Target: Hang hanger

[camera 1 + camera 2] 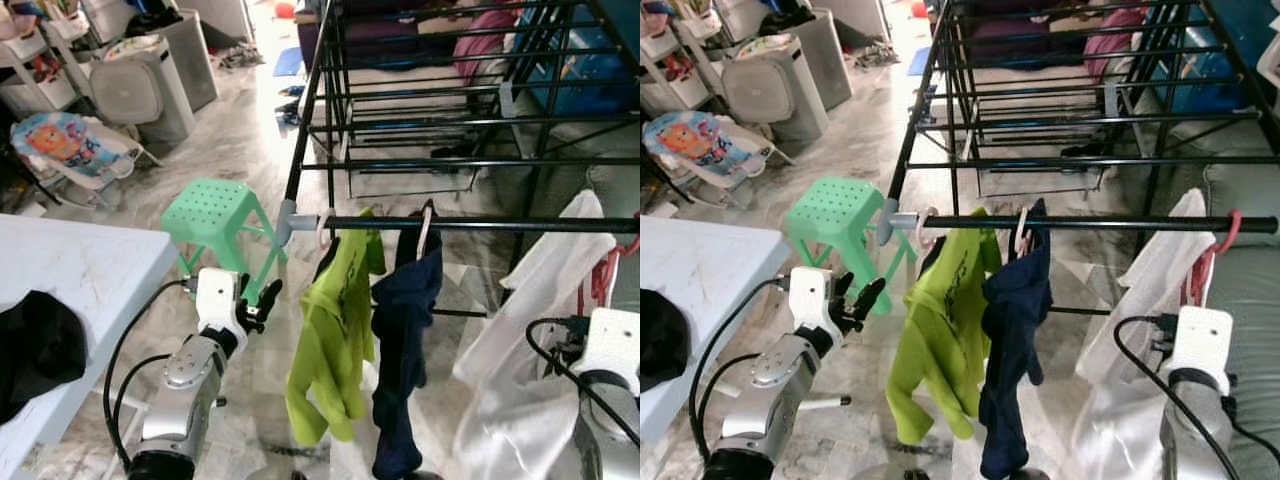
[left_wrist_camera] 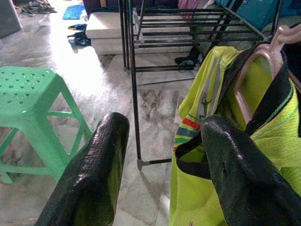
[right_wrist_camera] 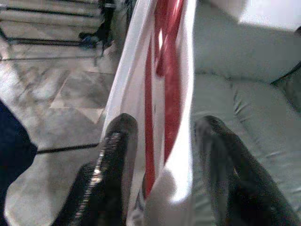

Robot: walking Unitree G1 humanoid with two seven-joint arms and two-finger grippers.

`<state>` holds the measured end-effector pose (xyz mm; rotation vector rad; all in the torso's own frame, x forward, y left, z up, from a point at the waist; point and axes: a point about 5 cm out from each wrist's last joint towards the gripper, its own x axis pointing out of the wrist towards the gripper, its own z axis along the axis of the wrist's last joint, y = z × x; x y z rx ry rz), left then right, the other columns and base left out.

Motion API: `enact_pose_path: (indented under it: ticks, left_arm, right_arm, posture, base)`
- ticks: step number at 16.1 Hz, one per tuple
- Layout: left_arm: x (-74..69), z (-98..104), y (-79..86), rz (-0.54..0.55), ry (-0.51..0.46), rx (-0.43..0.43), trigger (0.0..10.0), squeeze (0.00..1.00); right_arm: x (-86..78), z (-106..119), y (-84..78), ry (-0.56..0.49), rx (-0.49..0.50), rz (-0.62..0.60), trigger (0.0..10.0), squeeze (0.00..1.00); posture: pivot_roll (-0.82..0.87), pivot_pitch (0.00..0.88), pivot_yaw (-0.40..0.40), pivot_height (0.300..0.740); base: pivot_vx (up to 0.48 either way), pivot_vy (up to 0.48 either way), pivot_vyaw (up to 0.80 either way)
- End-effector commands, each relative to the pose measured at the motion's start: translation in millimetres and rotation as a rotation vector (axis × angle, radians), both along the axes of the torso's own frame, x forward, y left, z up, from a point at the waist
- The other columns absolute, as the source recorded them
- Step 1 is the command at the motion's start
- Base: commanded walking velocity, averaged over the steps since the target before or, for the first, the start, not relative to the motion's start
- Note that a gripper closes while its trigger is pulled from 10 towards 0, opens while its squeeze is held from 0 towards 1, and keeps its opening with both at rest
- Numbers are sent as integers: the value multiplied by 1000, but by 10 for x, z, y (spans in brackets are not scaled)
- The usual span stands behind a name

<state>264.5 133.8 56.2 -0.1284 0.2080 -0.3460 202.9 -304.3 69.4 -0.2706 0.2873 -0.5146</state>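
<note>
Right pincer point(image 3: 160, 155) astride red hanger point(image 3: 162, 80), fingers parted | left pincer point(image 1: 855, 300) open beside rail point(image 1: 1090, 222) end

You're in a lived-in home, in a room given over to laundry; a black drying rack point(image 1: 440, 160) stands on the marble-patterned floor point(image 1: 240, 140) with clothes hung along its front rail point(image 1: 470, 224); a baby bouncer point(image 1: 65, 145) (cartoon-printed seat) sits beside a grey bin point(image 1: 140, 90); a green plastic stool point(image 1: 210, 215) and a white table point(image 1: 75, 275) stand nearby.
</note>
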Motion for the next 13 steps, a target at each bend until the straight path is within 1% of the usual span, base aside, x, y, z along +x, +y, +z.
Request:
enact_pose_path:
  ticks: [1,3,4,5,6,7,9,11,13]
  left_arm:
    - [38,10,40,10,-7,13,10000,0]
    - [50,28,22,7,-16,10,10000,0]
    - [47,42,-7,-11,-25,9,10000,0]
    - [26,46,-49,-40,-33,11,10000,0]
    - [-12,30,-86,-58,-21,-6,10000,0]
    - [-32,16,-96,-60,-8,-21,10000,0]
    - [-41,4,-96,-59,-4,-25,10000,0]
    - [-20,25,-91,-51,-11,-29,10000,0]
    - [0,48,-100,-43,-22,-34,10000,0]
  right_arm:
    - [-32,108,41,-57,-47,-13,10000,1000]
    - [-101,145,58,-69,-91,-26,10000,1000]
    - [-149,215,86,-92,-150,-25,10000,1000]
    - [-190,267,123,-106,-182,-29,10000,1000]
    - [-246,285,178,-104,-207,-30,10000,1000]
    - [-294,280,205,-97,-219,-34,10000,1000]
    - [-345,279,229,-92,-228,-38,10000,1000]
    - [-419,320,272,-98,-262,-30,10000,1000]
    - [-402,358,313,-101,-296,-5,10000,1000]
  posture:
    - [-129,0,128,740]
    - [-138,0,128,740]
    - [-138,0,128,740]
    - [-148,0,130,740]
    - [-159,0,138,740]
    - [-166,0,140,740]
    - [-169,0,140,740]
    - [-171,0,132,740]
    - [-168,0,123,740]
  base:
    - [0,0,0]
    - [0,0,0]
    - [0,0,0]
    - [0,0,0]
    - [0,0,0]
    - [0,0,0]
    - [0,0,0]
    - [0,0,0]
    - [0,0,0]
